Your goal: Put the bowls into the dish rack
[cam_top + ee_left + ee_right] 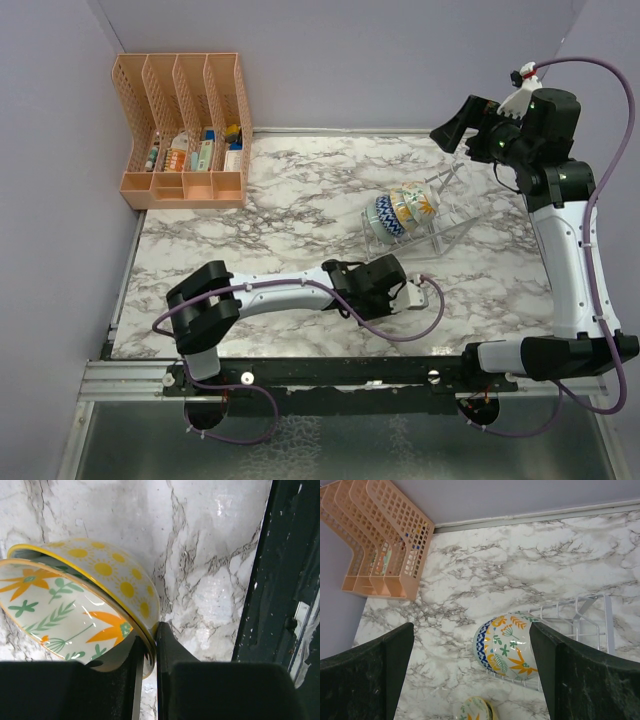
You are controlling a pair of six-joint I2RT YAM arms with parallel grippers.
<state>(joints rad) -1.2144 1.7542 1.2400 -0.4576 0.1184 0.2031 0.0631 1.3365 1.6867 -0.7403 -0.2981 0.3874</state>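
Pinching yellow bowl (117, 575) by its rim with left claw (149, 642); holding right claw (471, 635) wide open, empty, above dish rack (592, 615).

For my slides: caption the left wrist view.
Left gripper pinching the rim of a yellow patterned ceramic bowl, marble tabletop behind.

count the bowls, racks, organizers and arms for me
bowls: at least 3 in plain sight, the blue-rimmed floral bowl in the dish rack and the yellow bowl and a floral bowl in the left pincer; any hidden behind the first I cannot tell
dish rack: 1
orange organizer: 1
arms: 2, left arm and right arm
total: at least 7
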